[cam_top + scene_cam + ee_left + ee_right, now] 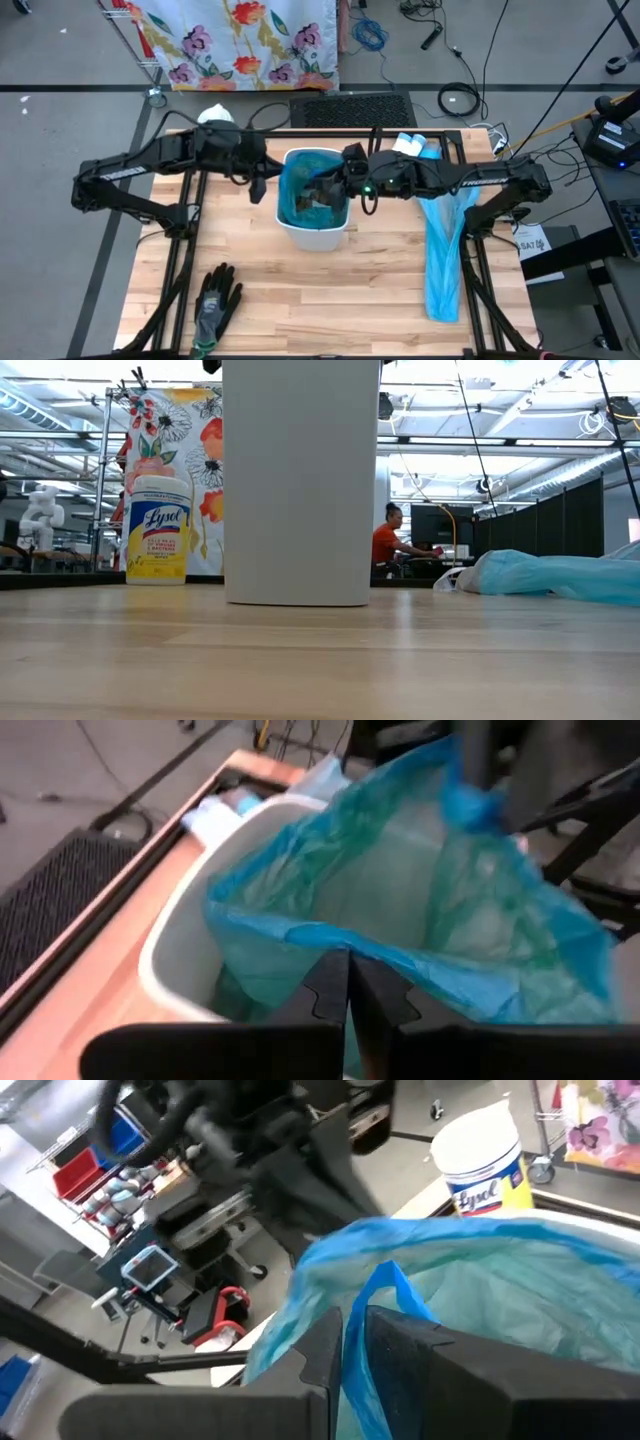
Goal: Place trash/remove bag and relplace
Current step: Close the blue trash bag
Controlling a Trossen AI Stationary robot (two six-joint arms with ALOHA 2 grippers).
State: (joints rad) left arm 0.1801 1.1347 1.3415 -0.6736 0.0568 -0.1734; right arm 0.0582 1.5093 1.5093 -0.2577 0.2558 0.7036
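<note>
Left gripper (348, 982) pinching blue bag (420, 890) rim, right gripper (352, 1342) pinching opposite rim; trash (318, 205) below both, inside white bin (316, 232). Risk: thin film tearing or slipping out if pulled unevenly, dragging bin over.

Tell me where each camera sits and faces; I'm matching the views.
High: overhead, looking down on table, both arms, bin.
Low: tabletop height, facing the bin; no arm shows.
Left wrist: left pincer shut on the blue bag.
Right wrist: right pincer gripping the bag.
Low and right wrist share the wipes tub.
</note>
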